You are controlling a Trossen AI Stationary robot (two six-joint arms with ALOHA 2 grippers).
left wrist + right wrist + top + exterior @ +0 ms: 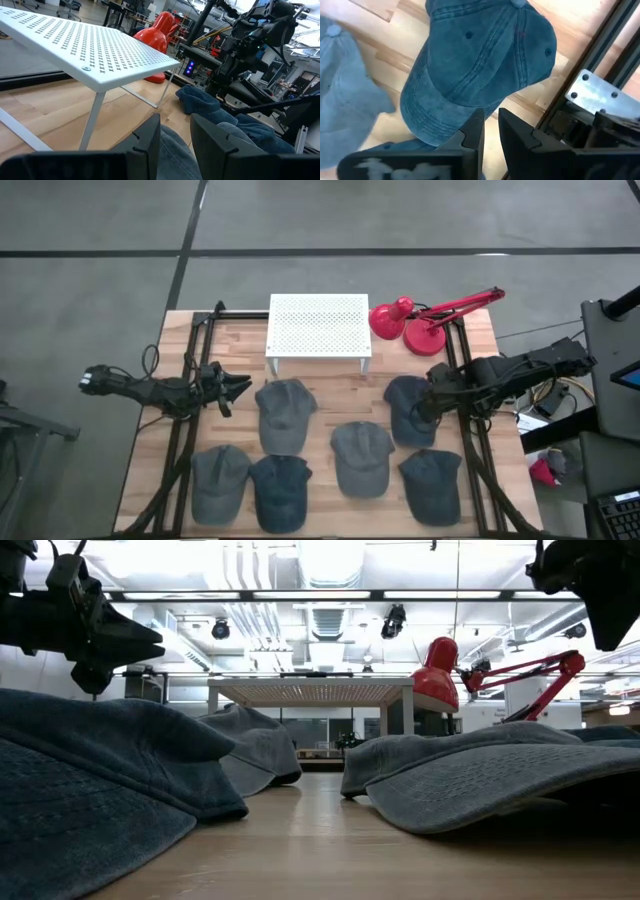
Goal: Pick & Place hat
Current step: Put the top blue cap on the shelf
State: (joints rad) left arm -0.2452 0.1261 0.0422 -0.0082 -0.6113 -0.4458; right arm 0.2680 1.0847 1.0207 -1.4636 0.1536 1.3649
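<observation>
Six soft, light denim hats [411, 408] lie limp; right hand [432, 402], fingers nearly closed and empty, hovers; pinch the stiffer brim.

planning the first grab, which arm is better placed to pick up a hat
Probably the right. The right gripper hangs directly above a blue hat, fingers nearly shut. The left gripper sits beside the grey hat, not over it.

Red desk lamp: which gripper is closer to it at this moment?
Right. The right gripper hangs over a blue cap just in front of the red lamp on the same side of the table; the left gripper is across the table, past the white rack.
</observation>
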